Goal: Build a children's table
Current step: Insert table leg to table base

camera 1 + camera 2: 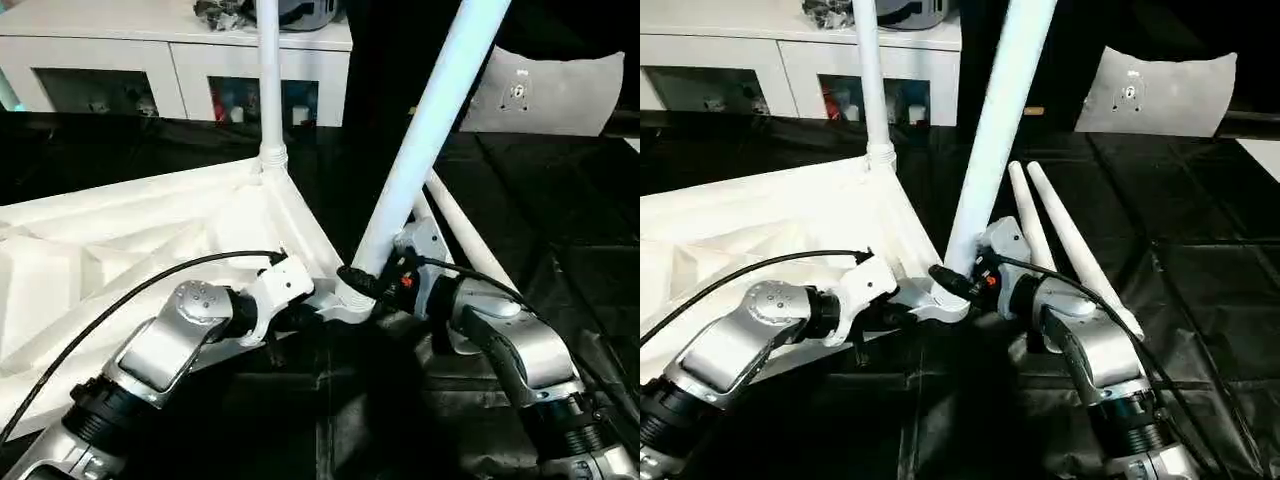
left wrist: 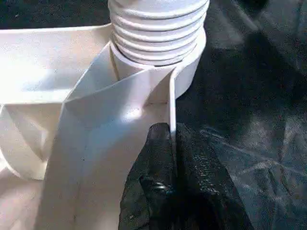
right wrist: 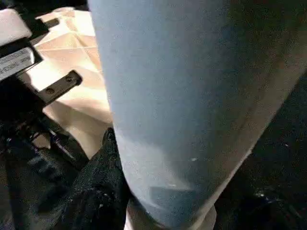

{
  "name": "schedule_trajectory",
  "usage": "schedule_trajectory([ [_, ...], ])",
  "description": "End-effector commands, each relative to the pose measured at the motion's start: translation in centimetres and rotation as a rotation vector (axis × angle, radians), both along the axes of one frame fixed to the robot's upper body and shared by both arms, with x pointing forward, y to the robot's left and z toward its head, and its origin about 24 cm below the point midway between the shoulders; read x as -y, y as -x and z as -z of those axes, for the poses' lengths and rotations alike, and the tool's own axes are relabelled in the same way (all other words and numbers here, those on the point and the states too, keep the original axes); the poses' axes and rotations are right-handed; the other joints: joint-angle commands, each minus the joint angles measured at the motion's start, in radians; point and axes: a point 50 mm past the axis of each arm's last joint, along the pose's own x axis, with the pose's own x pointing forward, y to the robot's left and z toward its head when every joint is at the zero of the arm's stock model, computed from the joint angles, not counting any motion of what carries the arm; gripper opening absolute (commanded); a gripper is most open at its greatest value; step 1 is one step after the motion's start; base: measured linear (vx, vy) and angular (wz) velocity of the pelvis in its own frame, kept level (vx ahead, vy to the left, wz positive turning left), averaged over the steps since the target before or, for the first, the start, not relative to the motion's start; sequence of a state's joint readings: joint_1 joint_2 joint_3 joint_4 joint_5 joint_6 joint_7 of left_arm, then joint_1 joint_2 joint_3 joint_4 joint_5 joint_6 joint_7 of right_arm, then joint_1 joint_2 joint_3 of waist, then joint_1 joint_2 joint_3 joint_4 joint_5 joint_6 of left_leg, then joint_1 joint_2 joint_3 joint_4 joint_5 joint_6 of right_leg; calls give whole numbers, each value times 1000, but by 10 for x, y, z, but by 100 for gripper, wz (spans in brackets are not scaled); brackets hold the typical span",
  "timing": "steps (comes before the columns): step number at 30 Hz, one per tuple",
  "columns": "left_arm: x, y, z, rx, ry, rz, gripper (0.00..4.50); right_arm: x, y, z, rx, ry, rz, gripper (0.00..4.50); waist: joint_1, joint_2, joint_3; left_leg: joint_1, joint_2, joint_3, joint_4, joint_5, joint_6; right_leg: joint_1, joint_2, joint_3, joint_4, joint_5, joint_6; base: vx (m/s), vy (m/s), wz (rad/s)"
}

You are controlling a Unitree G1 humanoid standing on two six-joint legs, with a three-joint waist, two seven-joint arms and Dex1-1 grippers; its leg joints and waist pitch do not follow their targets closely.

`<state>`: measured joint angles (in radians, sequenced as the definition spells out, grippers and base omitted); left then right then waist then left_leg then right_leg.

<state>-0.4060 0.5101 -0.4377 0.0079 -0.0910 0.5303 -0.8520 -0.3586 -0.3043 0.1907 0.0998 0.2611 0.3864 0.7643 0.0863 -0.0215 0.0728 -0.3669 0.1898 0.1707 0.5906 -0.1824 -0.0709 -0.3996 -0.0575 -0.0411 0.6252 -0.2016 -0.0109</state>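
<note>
Pinching the thin rim of the upside-down table top (image 1: pixel 120 250) with the left gripper (image 2: pixel 172 143), right by the near corner socket (image 1: pixel 345 300). Wrapped around a tall leg (image 1: pixel 430 130) there with the right gripper (image 1: pixel 375 280). Leaning, not yet straight up. Closer: the right.

White cabinet (image 1: pixel 180 45), black floor covering (image 1: pixel 560 200)

Overhead light glared off the white table top (image 1: pixel 120 250); the black floor covering (image 1: pixel 1200 250) stayed dim, and the right wrist view's leg (image 3: pixel 192 96) blurred.
</note>
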Motion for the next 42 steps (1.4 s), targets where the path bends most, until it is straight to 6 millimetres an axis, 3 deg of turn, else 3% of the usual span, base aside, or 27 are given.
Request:
schedule_trajectory([
  [1,-12,2,10,2,-77,25,0,-1,11,24,-118,55,-69,190,-3,4,-56,9,33,-9,-73,-195,-3,42,-70,46,-84,-229,-159,0,0,0],
  [5,-10,10,8,34,-68,204,0,-2,17,28,-148,57,-169,190,-3,-2,-55,10,35,-10,-77,-223,-1,40,-71,47,-89,-261,-147,0,0,0],
  [7,-11,14,7,33,-69,286,0,-2,24,31,-177,64,-246,190,-1,2,-55,13,37,-11,-78,-235,-1,38,-72,48,-89,-269,-144,0,0,0],
  [10,-17,10,6,26,-92,281,0,-3,29,34,-201,69,-302,190,0,1,-53,16,39,-11,-82,-260,-15,35,-72,48,-87,-270,-156,0,0,0],
  [16,-31,4,8,12,-149,289,0,-4,37,42,-205,131,-375,190,0,-2,-52,22,40,-12,-87,-313,-30,33,-75,48,-93,-317,-148,0,0,0],
  [19,-35,0,8,10,-157,260,0,-5,37,44,-198,140,-366,190,0,-2,-50,33,40,-17,-92,-373,-43,32,-79,48,-103,-409,-136,0,0,0],
  [22,-37,-3,8,6,-158,234,0,-5,36,44,-185,138,-342,190,0,0,-56,29,42,-16,-93,-331,-39,37,-76,49,-97,-325,-154,0,0,0],
  [25,-39,-3,8,-2,-152,218,0,-5,34,46,-172,136,-305,190,-1,0,-56,29,41,-15,-93,-334,-39,38,-75,48,-96,-318,-162,0,0,0],
  [29,-40,-3,9,-19,-149,208,0,-6,33,47,-178,121,-283,190,-3,1,-51,34,40,-19,-95,-388,-44,31,-79,48,-109,-436,-135,0,0,0],
  [30,-40,-3,9,-25,-144,202,0,-7,33,47,-179,117,-275,190,-2,8,-48,34,39,-20,-96,-395,-45,29,-80,48,-110,-448,-131,0,0,0],
  [33,-37,0,9,-64,-83,146,0,-7,25,52,-182,112,-161,190,-6,7,-41,34,39,-24,-100,-426,-49,23,-80,48,-116,-498,-118,0,0,0],
  [36,-31,6,8,-84,-31,67,0,-7,17,57,-195,108,-4,190,-19,5,-37,29,38,-30,-105,-454,-59,23,-81,43,-117,-548,-108,0,0,0],
  [38,-24,9,5,-83,-1,12,0,-7,11,59,-199,96,80,190,-35,5,-29,37,35,-35,-103,-505,-60,15,-81,39,-129,-635,-81,0,0,0],
  [42,-1,13,-1,-77,59,-107,0,-12,-8,59,-191,82,266,190,-64,10,-26,28,33,-47,-107,-541,-63,20,-80,26,-135,-669,-63,0,0,0],
])
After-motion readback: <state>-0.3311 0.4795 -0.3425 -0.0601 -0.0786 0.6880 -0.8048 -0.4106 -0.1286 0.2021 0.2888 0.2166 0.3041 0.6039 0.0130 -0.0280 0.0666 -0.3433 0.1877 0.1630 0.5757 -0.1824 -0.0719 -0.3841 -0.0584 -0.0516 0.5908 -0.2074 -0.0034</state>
